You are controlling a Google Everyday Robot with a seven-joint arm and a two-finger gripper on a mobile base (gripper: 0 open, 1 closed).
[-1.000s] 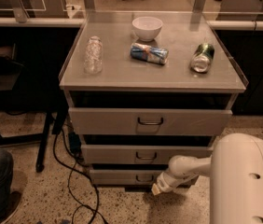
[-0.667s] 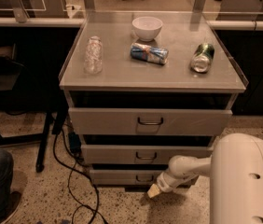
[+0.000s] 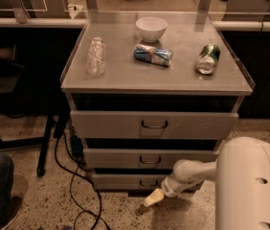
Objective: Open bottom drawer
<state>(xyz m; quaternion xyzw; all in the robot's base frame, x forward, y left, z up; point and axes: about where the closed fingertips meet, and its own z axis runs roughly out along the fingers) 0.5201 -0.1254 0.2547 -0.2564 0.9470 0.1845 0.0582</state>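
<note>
The bottom drawer (image 3: 125, 180) is the lowest and shortest grey front of three in the cabinet, with a small dark loop handle (image 3: 149, 182). It stands slightly out from the cabinet, less than the two above it. My gripper (image 3: 153, 198) is low, just in front of and a little below that handle, near the floor, pointing down to the left. My white arm (image 3: 192, 171) reaches to it from the right.
On the cabinet top (image 3: 125, 75) are a white bowl (image 3: 151, 28), a clear plastic bottle (image 3: 95, 56), a lying blue can (image 3: 153, 54) and a green can (image 3: 208, 59). The top drawer (image 3: 111, 123) and middle drawer (image 3: 120, 157) stick out. Cables (image 3: 73, 176) lie on the speckled floor at left.
My gripper has opened fully, hardly moving from its place by the bottom drawer's handle. The drawers look unchanged.
</note>
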